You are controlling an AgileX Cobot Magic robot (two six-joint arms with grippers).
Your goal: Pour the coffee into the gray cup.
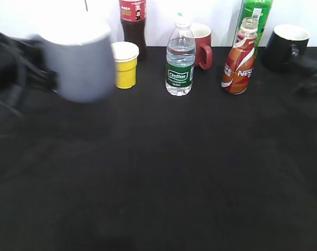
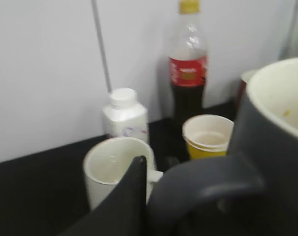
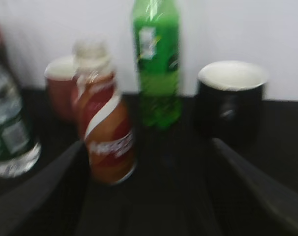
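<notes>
The gray cup (image 1: 77, 63) is lifted off the table at the far left and is blurred. In the left wrist view the gray cup (image 2: 272, 147) fills the right side, its white inside empty. My left gripper (image 2: 144, 191) is shut on the cup's loop handle. The coffee bottle (image 1: 239, 60), orange-red with white swirls, stands upright at the back right with no cap on; its wrap hides the liquid. My right gripper (image 3: 149, 196) is open and empty, with the coffee bottle (image 3: 107, 132) a little ahead by its left finger. In the exterior view the right gripper (image 1: 311, 78) is a dark blur.
A yellow paper cup (image 1: 125, 65), cola bottle (image 1: 133, 21), water bottle (image 1: 180, 60), red mug (image 1: 202, 44), green bottle (image 1: 255, 18) and black mug (image 1: 285, 46) line the back. A white mug (image 2: 114, 169) and a white bottle (image 2: 124, 115) stand behind the left gripper.
</notes>
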